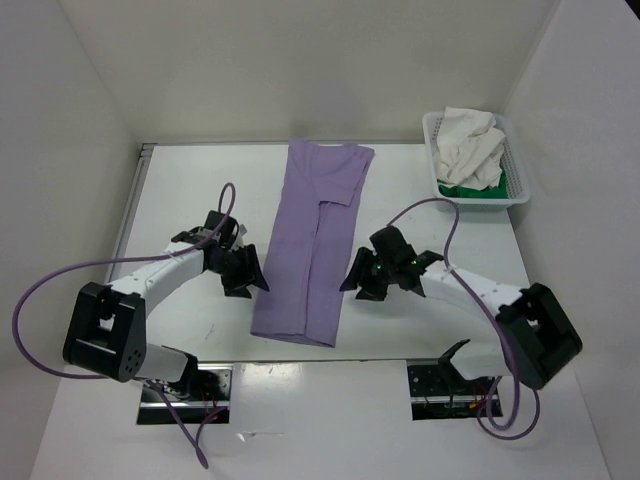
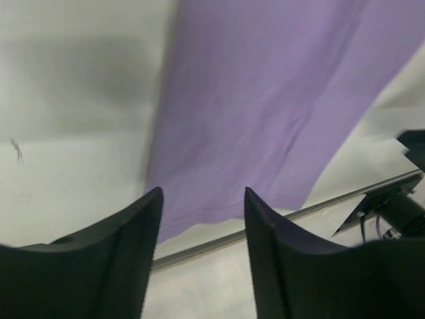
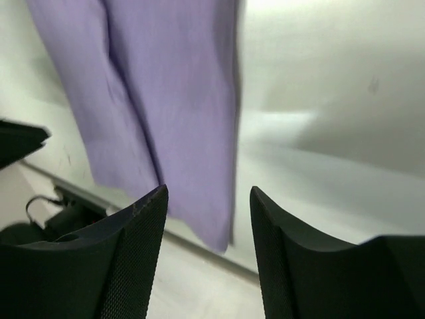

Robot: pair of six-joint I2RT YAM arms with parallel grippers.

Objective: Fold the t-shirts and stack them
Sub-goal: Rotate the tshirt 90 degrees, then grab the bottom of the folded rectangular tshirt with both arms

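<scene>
The lavender purple t-shirt (image 1: 312,240) lies flat on the table, folded lengthwise into a long strip from the back to near the front edge. It also shows in the left wrist view (image 2: 265,100) and the right wrist view (image 3: 166,100). My left gripper (image 1: 250,272) is open and empty just left of the strip's lower part. My right gripper (image 1: 358,278) is open and empty just right of it. The cream white t-shirt (image 1: 470,145) lies crumpled in the basket on top of the bright green t-shirt (image 1: 478,188).
A white plastic mesh basket (image 1: 521,170) stands at the back right corner. White walls enclose the table on three sides. A metal rail (image 1: 128,215) runs along the table's left edge. The arm bases and cables sit at the near edge.
</scene>
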